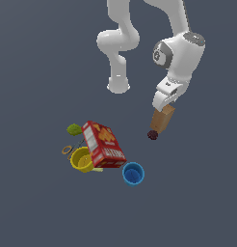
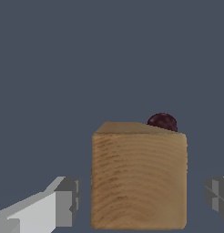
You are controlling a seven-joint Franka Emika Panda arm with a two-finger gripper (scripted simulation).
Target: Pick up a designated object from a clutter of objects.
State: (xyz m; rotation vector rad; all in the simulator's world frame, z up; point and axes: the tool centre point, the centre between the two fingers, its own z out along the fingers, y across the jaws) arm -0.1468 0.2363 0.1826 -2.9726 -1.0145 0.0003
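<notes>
We see the end effector (image 2: 140, 200) spread wide around the top of the wooden block (image 1: 162, 120), its two fingers (image 2: 67, 201) standing clear of the block's grained sides in the wrist view, so nothing is grasped. The block stands upright on the dark grey bench (image 1: 197, 193) directly under the arm, with the small dark red ball (image 1: 152, 135) just beside its base. Well apart toward the exterior view's left lies the clutter: the red printed cracker box (image 1: 104, 144), the yellow cup (image 1: 82, 159) against it, the blue cup (image 1: 133, 173), a small green item (image 1: 74, 129) and thin rings (image 1: 67, 150).
</notes>
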